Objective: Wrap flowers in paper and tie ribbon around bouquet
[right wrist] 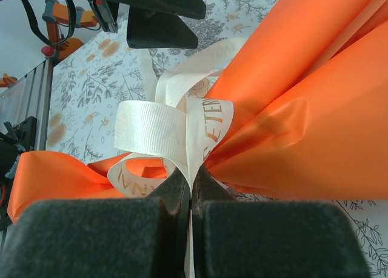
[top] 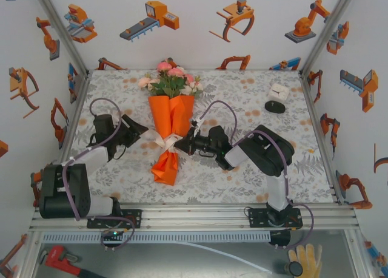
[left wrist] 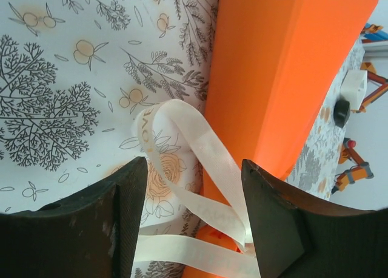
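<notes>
Right gripper [right wrist: 191,192] pinches the ribbon [right wrist: 151,129] at the waist of the bouquet [top: 170,123]; left gripper [left wrist: 193,175], spread, seemingly straddles ribbon loops beside it.

Orange bouquet [top: 171,117] lies flat — ribbon [right wrist: 151,129] looped @ waist.

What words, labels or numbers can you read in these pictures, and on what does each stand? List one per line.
"LOVE": printed on the ribbon, on its loop lying on the cloth beside the paper, left wrist view.
"ETER": on the same ribbon in the right wrist view; the rest of the word is lost in the fold.
Other print on the ribbon: too faint or folded to read.
Small white object on the table: marks too small to read.
</notes>
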